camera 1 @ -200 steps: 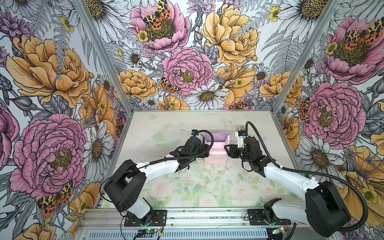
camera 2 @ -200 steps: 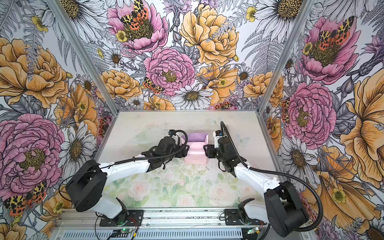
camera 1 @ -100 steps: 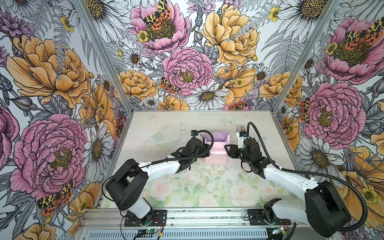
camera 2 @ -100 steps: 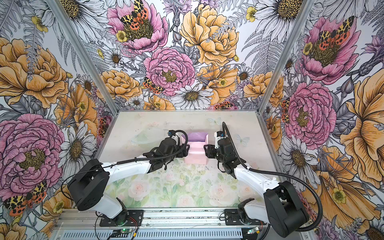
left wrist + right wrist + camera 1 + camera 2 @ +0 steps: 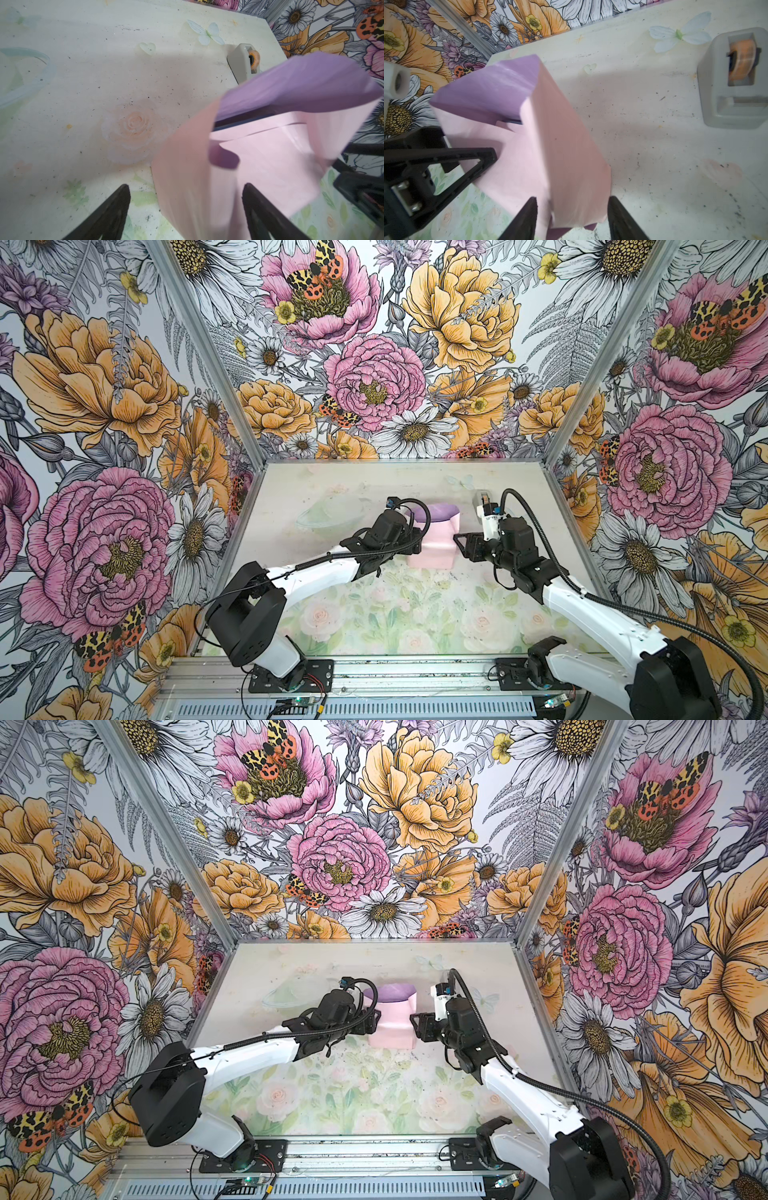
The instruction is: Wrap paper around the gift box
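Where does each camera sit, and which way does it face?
Both top views: overhead at the front rail, looking down at the table; left arm and right arm show.
Left wrist: on the left arm, looking along its open jaws at the paper, tape dispenser beyond.
Right wrist: on the right arm, looking along its jaws at the paper; the left arm's jaws show.
Shared: both wrist views catch the gift box as a dark sliver under the lilac flap.
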Motion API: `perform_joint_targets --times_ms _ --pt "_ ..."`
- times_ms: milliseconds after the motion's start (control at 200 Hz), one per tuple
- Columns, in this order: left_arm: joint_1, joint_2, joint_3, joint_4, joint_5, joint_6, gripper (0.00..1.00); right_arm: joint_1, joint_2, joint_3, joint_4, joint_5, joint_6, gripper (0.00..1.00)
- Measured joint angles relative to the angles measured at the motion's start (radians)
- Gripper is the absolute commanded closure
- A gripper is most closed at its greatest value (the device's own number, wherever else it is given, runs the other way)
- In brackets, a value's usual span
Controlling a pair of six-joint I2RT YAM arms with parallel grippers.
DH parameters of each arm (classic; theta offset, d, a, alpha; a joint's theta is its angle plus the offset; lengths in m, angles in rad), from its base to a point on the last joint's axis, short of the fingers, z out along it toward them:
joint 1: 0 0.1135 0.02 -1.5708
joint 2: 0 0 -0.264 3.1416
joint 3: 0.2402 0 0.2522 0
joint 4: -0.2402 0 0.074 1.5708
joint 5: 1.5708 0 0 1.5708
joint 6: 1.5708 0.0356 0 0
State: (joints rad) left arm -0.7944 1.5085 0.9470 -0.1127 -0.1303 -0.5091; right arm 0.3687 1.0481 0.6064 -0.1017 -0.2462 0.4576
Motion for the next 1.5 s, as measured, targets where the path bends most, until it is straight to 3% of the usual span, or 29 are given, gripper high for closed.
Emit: perform_joint_targets --times_ms 280,405,610,896,1501 --pt "0.072 -0.336 -0.097 -0.010 0.049 -0.051 0.15 -0.064 -0.108 0.058 -0.053 -0.046 0.021 0.44" --pt "0.133 -0.391 -0.172 -0.012 0.069 -0.097 0.15 -0.055 -0.103 0.057 -0.099 -0.036 0.024 0.45" --pt "0.161 -0.354 -0.217 0.014 0.143 -0.121 0.16 -0.034 -0.032 0.061 -0.121 -0.037 0.019 0.45" --pt "0.049 -0.224 -0.224 0.169 0.184 -0.087 0.28 0.013 0.087 0.126 -0.137 -0.038 -0.006 0.47" --pt "0.027 -0.032 -0.115 0.213 0.110 -0.086 0.51 0.055 0.199 0.157 -0.127 0.125 -0.032 0.73"
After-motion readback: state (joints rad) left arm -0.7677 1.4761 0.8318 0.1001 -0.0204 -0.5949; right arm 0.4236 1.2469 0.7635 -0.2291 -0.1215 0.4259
